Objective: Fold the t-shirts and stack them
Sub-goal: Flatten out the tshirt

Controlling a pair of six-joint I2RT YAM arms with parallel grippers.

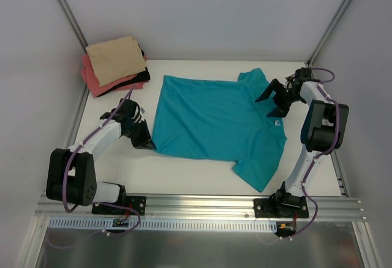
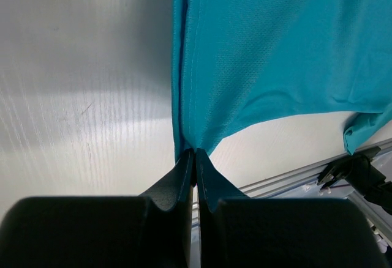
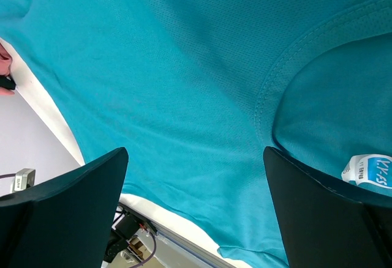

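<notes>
The teal t-shirt (image 1: 214,121), limp and light, lies spread on the desk (image 1: 184,176) beside the folded stack (image 1: 115,65). On your left gripper (image 1: 147,142) the jaws pinch its stack-side hem. On the right gripper (image 1: 270,100) they gape: grab the far shoulder.

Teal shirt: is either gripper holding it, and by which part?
The left gripper is shut on the teal shirt, pinching the near corner of its hem. The right gripper hangs open above the shirt and holds nothing.
</notes>
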